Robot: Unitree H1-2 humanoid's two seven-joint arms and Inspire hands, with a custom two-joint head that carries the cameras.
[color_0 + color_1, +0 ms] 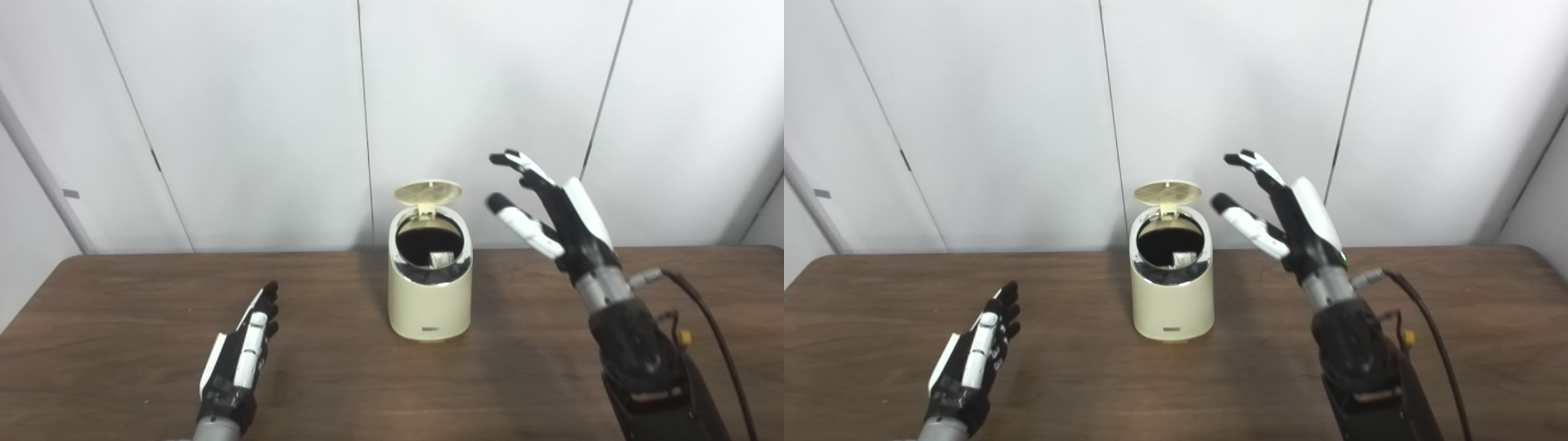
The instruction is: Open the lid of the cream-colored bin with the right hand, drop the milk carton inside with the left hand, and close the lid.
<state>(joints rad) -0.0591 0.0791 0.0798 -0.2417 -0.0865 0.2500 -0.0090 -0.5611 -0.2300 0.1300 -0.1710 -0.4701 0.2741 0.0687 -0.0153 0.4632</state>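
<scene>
wood counter (122,318): cream bin (429,300), lid (427,192) raised, carton (440,258) inside; left hand (242,352) low, right hand (551,214) raised, both open, empty.

My right hand (560,211) wears glossy white plastic shells over matt black plastic fingers, and its wrist below looks like bare grey metal above a dull black sleeve. My left hand (240,361) has the same finish, smooth white plates on black. Under its fingers the table (122,318) is dark brown wood grain with a soft, low sheen. Beyond my left fingertips and beside my right thumb, the bin (430,300) looks like smooth cream plastic, satin rather than shiny, with a glossy, chrome-like rim at its mouth. Its raised lid (428,191) is matt cream plastic, ribbed underneath.
</scene>
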